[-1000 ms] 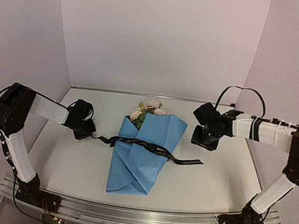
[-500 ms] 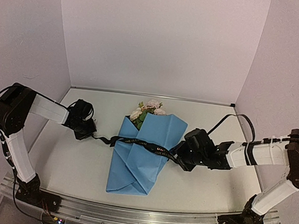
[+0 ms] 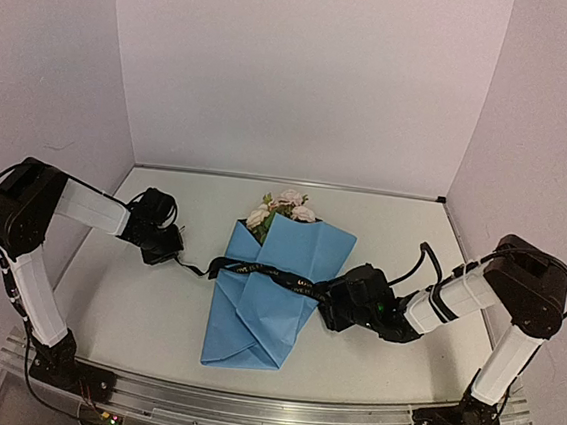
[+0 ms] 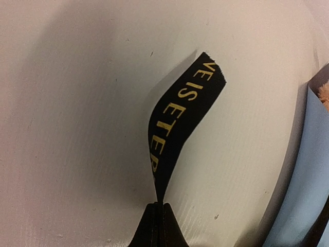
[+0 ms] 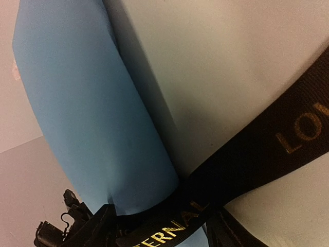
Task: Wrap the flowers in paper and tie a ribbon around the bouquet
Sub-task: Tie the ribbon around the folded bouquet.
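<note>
**Black cloth ribbon [image 3: 268, 272] crosses folded light blue paper [image 3: 253, 320]**

The left gripper [image 4: 157, 218] pinches one ribbon end tight. The right gripper [image 3: 333, 300] sits at the paper's right edge, fingers apart around the ribbon. Wide white table [image 3: 134, 309] stretches on both sides.

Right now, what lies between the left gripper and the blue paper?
Only the black ribbon, running from the shut left gripper across bare table to the paper, as the top view shows.
</note>
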You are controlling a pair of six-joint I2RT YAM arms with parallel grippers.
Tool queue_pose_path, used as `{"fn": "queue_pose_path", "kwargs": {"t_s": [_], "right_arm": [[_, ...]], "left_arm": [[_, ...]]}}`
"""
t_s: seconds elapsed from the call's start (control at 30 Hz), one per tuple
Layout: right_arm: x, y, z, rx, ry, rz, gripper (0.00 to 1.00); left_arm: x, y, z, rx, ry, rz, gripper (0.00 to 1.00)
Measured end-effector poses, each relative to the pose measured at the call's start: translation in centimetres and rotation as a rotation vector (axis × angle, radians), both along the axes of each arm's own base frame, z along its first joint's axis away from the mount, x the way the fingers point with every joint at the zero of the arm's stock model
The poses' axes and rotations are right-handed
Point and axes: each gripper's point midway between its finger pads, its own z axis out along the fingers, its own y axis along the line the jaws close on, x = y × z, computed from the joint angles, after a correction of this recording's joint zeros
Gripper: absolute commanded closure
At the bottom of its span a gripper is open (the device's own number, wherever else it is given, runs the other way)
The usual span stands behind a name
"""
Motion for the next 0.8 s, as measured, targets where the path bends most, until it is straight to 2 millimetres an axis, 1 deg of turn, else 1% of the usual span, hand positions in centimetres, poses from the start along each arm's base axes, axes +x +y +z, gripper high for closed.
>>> {"fn": "queue_pose_path", "kwargs": {"t_s": [0.03,0.2,0.4,0.47,0.57,0.67,0.73,0.8], "right_arm": [[-0.1,-0.2,-0.1,0.008,-0.001,-0.007,0.39],[-0.3,-0.8,-0.2,0.030,-0.005,-0.032,0.50],[0.1,-1.7,-0.5,0.011,-0.017,-0.051,0.71],[0.7,-2.1,-0.3,0.001,-0.032,-0.060,0.74],[1.2,-2.7,0.0,-0.017,-0.056,-0.067,0.75],[1.5,-2.9,0.9,-0.027,-0.087,-0.063,0.68],[1.5,-2.9,1.7,-0.033,-0.108,-0.050,0.61],[1.5,-2.9,2.2,-0.042,-0.119,-0.039,0.60]], "left_arm": [[0.0,0.0,0.1,0.001,-0.004,-0.003,1.00],[0.1,-0.1,0.5,-0.001,-0.014,-0.006,1.00],[0.1,-0.1,0.5,-0.001,-0.014,-0.006,1.00],[0.1,-0.1,0.5,-0.001,-0.014,-0.006,1.00],[0.1,0.0,0.5,-0.001,-0.014,-0.006,1.00],[0.1,0.0,0.5,0.000,-0.015,-0.006,1.00],[0.1,0.0,0.5,0.000,-0.014,-0.006,1.00],[0.1,0.0,0.5,0.000,-0.014,-0.005,1.00]]}}
